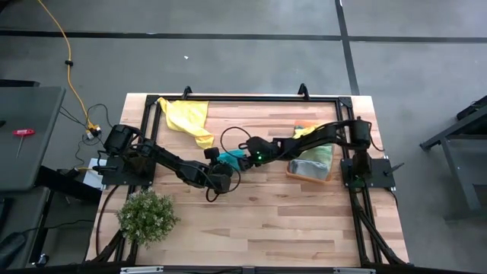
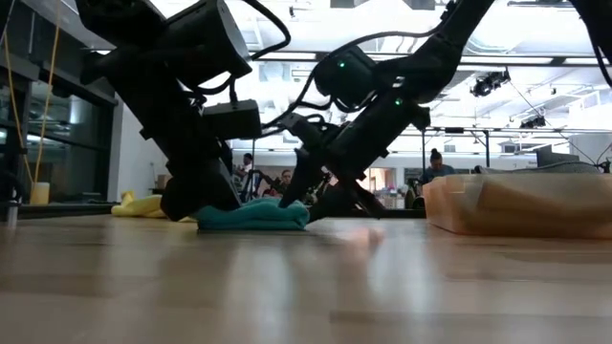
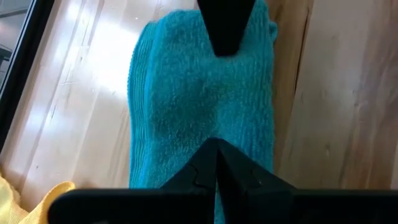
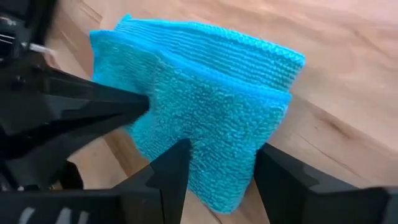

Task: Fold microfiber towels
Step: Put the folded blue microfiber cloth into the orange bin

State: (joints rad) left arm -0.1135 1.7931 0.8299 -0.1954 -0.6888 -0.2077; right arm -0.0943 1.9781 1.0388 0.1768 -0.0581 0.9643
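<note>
A teal-blue microfiber towel point(image 1: 236, 157) point(image 2: 253, 216), folded into several layers, lies flat on the wooden table near its middle. My left gripper point(image 3: 216, 155) comes from the table's left, shut, with its tips on the towel's top. My right gripper point(image 4: 233, 174) comes from the right, open. Its two fingers stand on either side of the towel's right end point(image 4: 230, 180). A yellow towel point(image 1: 190, 118) lies crumpled at the far left, one end against the black frame. More towels lie in the orange bin point(image 1: 310, 161). My left gripper presses its shut fingertips point(image 3: 216, 152) down on the folded towel's top face point(image 4: 155, 106), slanting down from the table's left. The towel lies flat on the table under them. My right gripper has the towel's end between its open fingers point(image 4: 177, 163); I cannot tell whether they touch it.
A bushy green plant point(image 1: 146, 217) stands at the near left corner. The orange bin point(image 2: 516, 203) sits right of the towel. A black frame point(image 1: 251, 98) runs along the table's far edge. Bare wood point(image 1: 289, 221) stretches toward the near edge. People show in the room beyond.
</note>
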